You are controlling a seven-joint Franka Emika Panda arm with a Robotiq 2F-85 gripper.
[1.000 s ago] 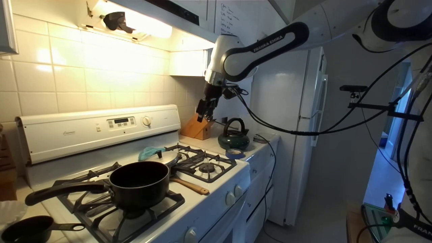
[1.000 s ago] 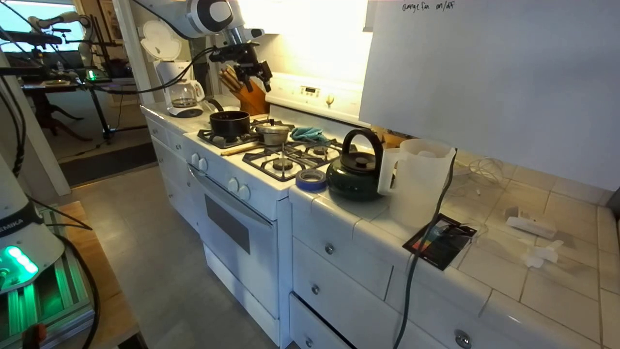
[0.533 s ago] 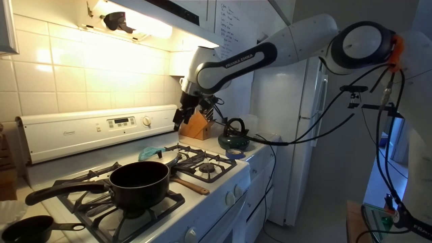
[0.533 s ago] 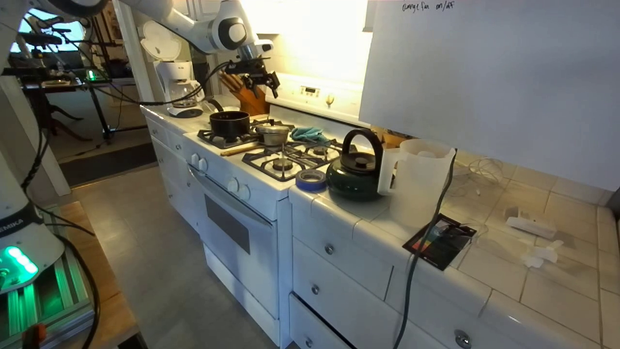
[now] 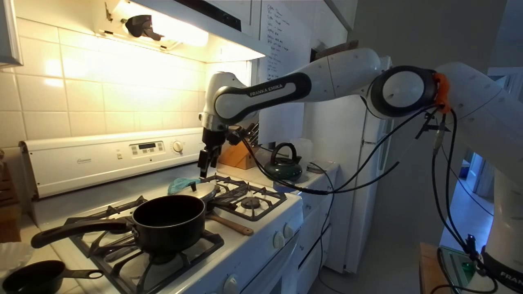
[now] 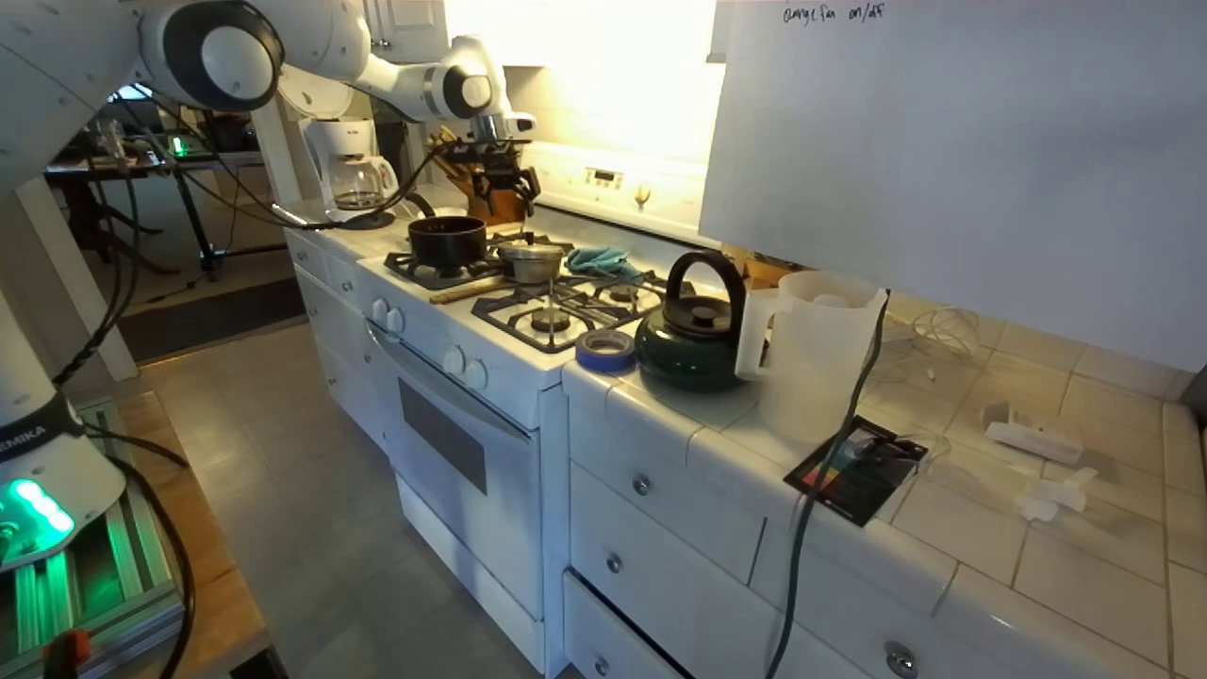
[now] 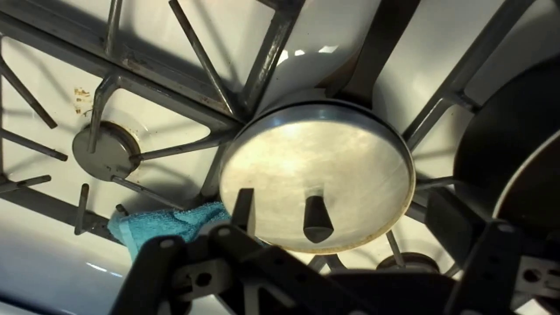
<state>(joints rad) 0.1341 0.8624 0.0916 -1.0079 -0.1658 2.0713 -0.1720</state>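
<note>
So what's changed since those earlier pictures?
The arm moved down and toward the left of an exterior view, bringing its open jaws closer to the lidded pot. Nothing was grabbed or let go. The black pot, blue cloth and kettle stayed put.

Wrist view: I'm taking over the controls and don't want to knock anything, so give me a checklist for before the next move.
1. Black two-fingered hand open and holding nothing: ok.
2. Round silver metal lid on its small silver pot: ok, resting there.
3. Tapered black knob centred between the fingertips in the wrist view: not ok, it appears nearer the picture-left finger.
4. Fingertips off the knob: ok, they hang above it in both exterior views.
5. Crumpled blue-green cloth clear of the pot: cannot tell, the lid overlaps its edge in the wrist view.
</note>
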